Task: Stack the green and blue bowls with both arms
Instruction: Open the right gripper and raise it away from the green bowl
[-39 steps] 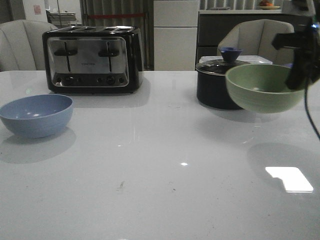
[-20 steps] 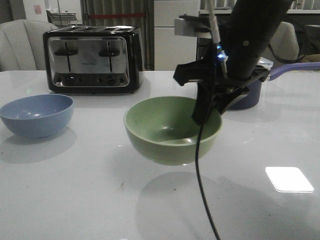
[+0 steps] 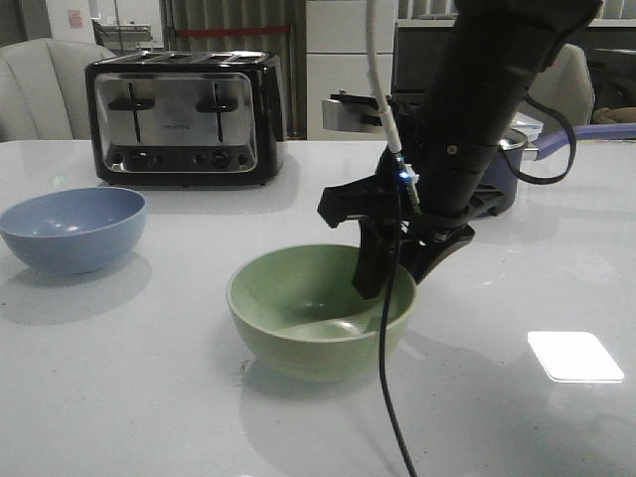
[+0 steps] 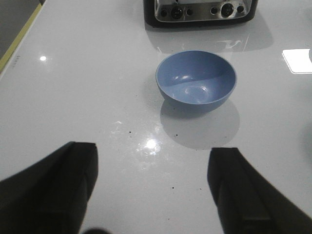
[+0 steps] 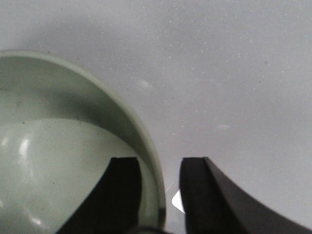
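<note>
The pale green bowl sits on the white table near the middle front. My right gripper reaches down over its right rim. In the right wrist view one finger is inside the green bowl and the other outside, with a small gap beside the rim, so the right gripper stands open astride the rim. The light blue bowl sits empty at the left. In the left wrist view my left gripper is open and empty above the table, short of the blue bowl.
A black and chrome toaster stands at the back left, also seen in the left wrist view. A dark saucepan with a purple handle stands behind my right arm. A cable hangs from the right arm in front of the green bowl.
My right arm has carried the green bowl from the back right, leftward and down, to the table's middle front. The blue bowl has not moved.
</note>
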You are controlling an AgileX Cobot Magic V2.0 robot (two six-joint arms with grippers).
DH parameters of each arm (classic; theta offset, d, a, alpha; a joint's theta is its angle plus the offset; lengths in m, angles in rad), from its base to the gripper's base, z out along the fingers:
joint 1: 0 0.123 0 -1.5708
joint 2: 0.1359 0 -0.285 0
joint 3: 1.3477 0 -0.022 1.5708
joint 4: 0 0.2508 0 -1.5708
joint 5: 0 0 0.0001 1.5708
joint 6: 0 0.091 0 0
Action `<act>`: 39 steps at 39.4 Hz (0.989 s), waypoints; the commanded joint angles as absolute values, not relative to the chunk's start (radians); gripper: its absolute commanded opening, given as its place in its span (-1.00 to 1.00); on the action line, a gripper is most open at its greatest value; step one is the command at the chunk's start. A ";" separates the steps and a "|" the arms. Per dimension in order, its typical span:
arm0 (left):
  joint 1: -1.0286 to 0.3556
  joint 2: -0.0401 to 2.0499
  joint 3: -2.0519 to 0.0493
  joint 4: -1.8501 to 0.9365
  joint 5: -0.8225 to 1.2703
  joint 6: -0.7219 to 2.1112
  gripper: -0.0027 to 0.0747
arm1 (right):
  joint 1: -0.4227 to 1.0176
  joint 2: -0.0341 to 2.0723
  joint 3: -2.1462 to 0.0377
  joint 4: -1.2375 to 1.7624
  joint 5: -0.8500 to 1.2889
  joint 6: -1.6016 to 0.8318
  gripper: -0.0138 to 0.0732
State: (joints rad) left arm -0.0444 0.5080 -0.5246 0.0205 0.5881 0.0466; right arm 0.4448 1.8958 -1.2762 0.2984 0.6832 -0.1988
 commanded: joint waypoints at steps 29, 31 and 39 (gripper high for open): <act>-0.051 0.520 -0.556 0.000 0.480 0.044 0.44 | 0.597 1.003 -0.838 0.280 0.587 -0.351 0.34; -0.053 0.527 -0.556 0.000 0.480 0.046 0.44 | 0.597 0.953 -0.809 0.280 0.601 -0.351 0.34; -0.053 0.660 -0.619 0.000 0.557 0.046 0.44 | 0.597 0.812 -0.759 0.280 0.662 -0.351 0.34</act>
